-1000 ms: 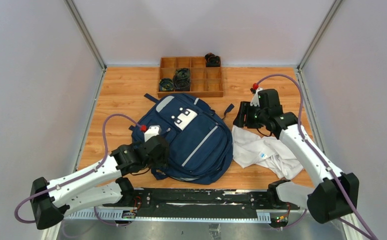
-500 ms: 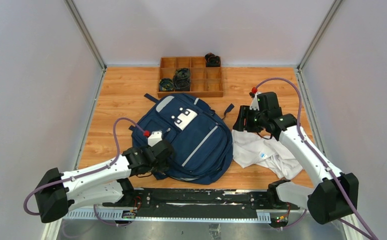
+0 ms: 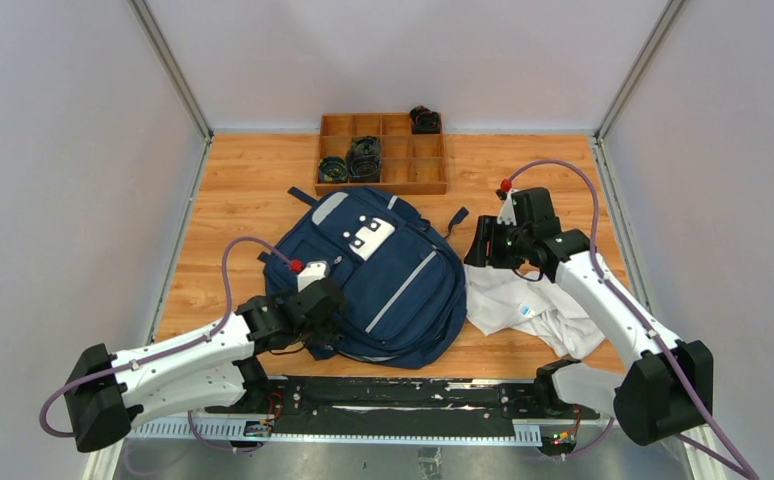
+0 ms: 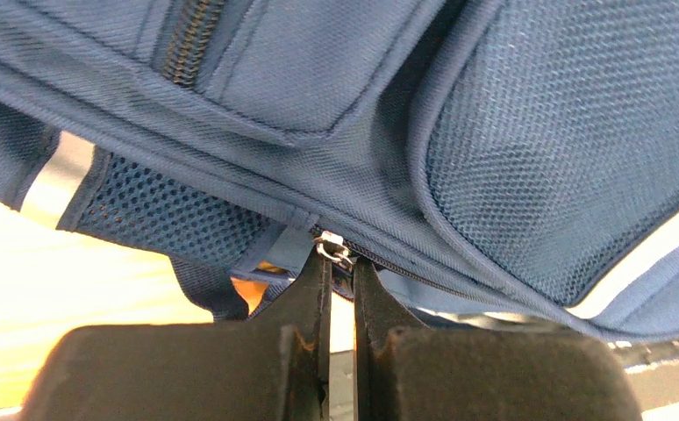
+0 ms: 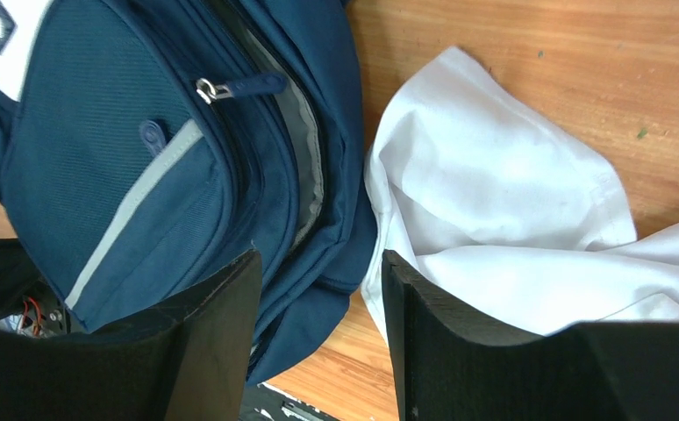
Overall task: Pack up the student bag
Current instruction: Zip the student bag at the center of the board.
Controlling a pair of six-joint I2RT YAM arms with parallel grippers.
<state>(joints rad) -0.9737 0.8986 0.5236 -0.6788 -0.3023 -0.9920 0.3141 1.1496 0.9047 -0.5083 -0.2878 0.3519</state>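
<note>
The student bag [image 3: 383,270], a navy backpack with grey stripes, lies flat in the middle of the wooden table. My left gripper [image 3: 315,320] is at its near left edge. In the left wrist view my left gripper [image 4: 342,261] is shut, and its tips pinch the zipper pull [image 4: 334,249] of the bag [image 4: 538,132]. My right gripper [image 3: 478,248] hovers open above the bag's right edge. In the right wrist view my right gripper [image 5: 320,256] is empty, and between its fingers show the bag [image 5: 99,149] and a white cloth garment [image 5: 494,202].
The white garment [image 3: 533,305] lies crumpled right of the bag. A wooden compartment tray [image 3: 428,185] stands at the back with dark round items [image 3: 363,155] in it and one [image 3: 425,118] at its far corner. A black rail [image 3: 403,395] runs along the near edge.
My left gripper has slid down to the bag's near left edge and closed on the zipper pull. My right gripper has shifted slightly toward the bag and stayed open.
</note>
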